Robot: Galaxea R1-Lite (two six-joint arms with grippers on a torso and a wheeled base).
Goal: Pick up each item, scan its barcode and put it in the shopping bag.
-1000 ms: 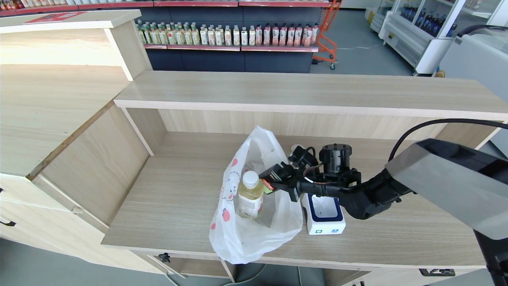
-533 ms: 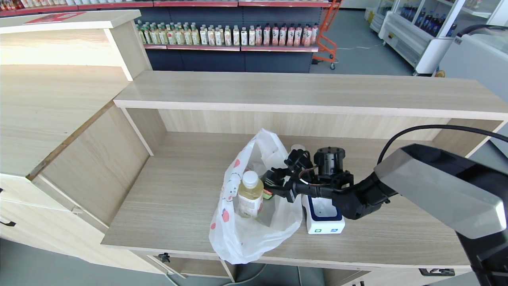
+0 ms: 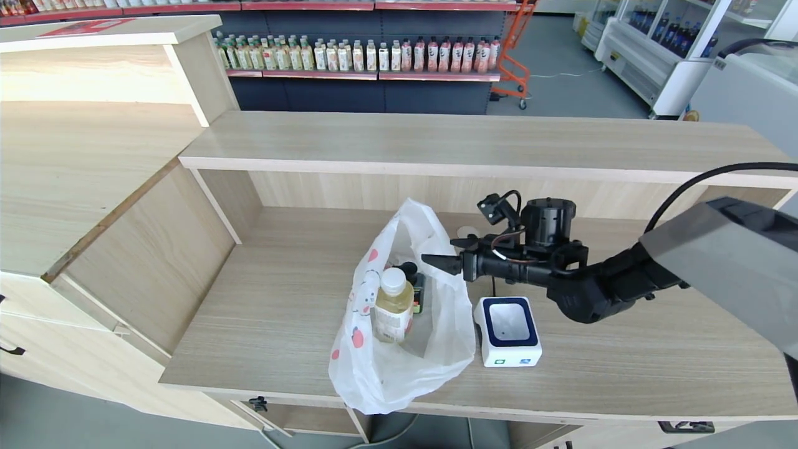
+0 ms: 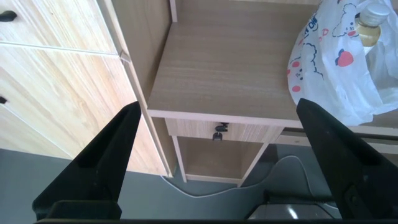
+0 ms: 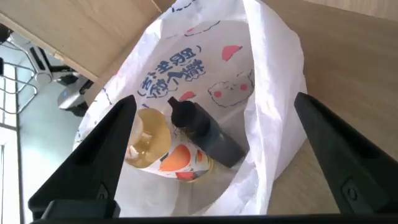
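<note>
The white shopping bag [image 3: 399,362] with red hearts stands open on the lower counter. Inside it a bottle of yellow liquid [image 3: 393,305] with a white cap stands upright, and a dark bottle [image 3: 416,285] leans behind it. My right gripper [image 3: 444,262] hangs open and holds nothing, just above the bag's right rim. In the right wrist view the gripper [image 5: 214,99] looks down at the yellow bottle [image 5: 152,140] and the dark bottle [image 5: 205,134] in the bag [image 5: 267,124]. My left gripper [image 4: 217,106] is open, off the counter's front left corner, with the bag [image 4: 336,62] farther off.
A white barcode scanner [image 3: 506,330] with a dark window sits right of the bag, below my right arm. A raised wooden ledge [image 3: 474,143] runs behind the lower counter [image 3: 274,312], and a side wall [image 3: 156,262] closes its left. Drawers [image 4: 56,74] stand beside the counter.
My right gripper let go of the dark bottle, which now rests in the bag. The gripper opened, rose and drew back to the right, uncovering the scanner.
</note>
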